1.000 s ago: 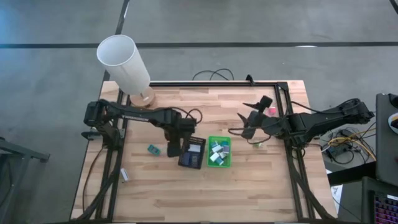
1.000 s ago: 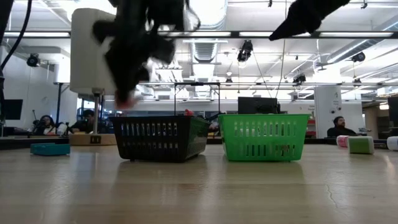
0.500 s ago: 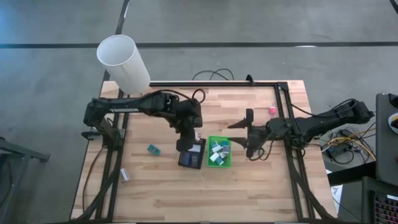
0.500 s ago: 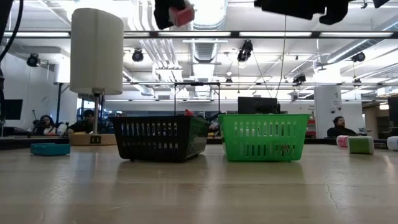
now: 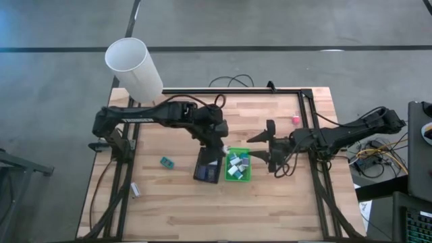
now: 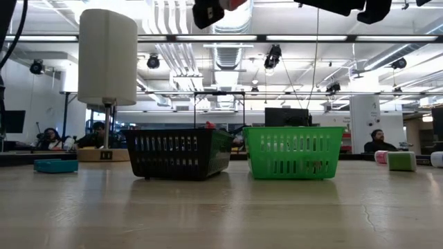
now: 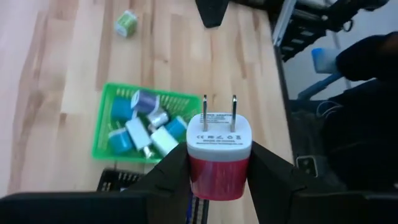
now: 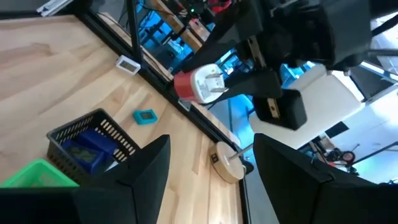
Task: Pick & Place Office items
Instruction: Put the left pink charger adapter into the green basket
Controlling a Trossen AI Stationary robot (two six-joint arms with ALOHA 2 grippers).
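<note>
My left gripper [image 5: 217, 145] [image 7: 219, 171] is shut on a small charger block [image 7: 219, 152] with a white prong end and a pink-red body. It hovers high over the gap between the black tray [image 5: 208, 169] [image 6: 181, 152] and the green tray [image 5: 237, 165] [image 7: 146, 124]. The green tray holds several white, teal and purple blocks. My right gripper [image 5: 261, 147] [image 8: 217, 174] hangs open in the air just right of the green tray. A teal block [image 5: 166, 162] and a pink block [image 5: 295, 119] lie on the table. My left gripper pinches the charger block's pink-red body [image 7: 214, 180] between its two fingers [image 7: 168, 180], one on each side. The white end with its two prongs [image 7: 219, 115] sticks out beyond the fingertips. The block is lifted clear, high above the trays.
A tall white lampshade cylinder [image 5: 133, 67] [image 6: 107, 59] stands at the table's far left corner. A white block [image 5: 135, 190] lies near the left edge. A green-and-white block [image 7: 126, 23] and a pink one [image 6: 381, 157] sit right of the trays. People sit in the room behind.
My left gripper has risen from low beside the black tray's left side and travelled toward the right, carrying the pink-red charger block up over the trays. My right gripper has swung left and nearer, toward the green tray, then held still.
</note>
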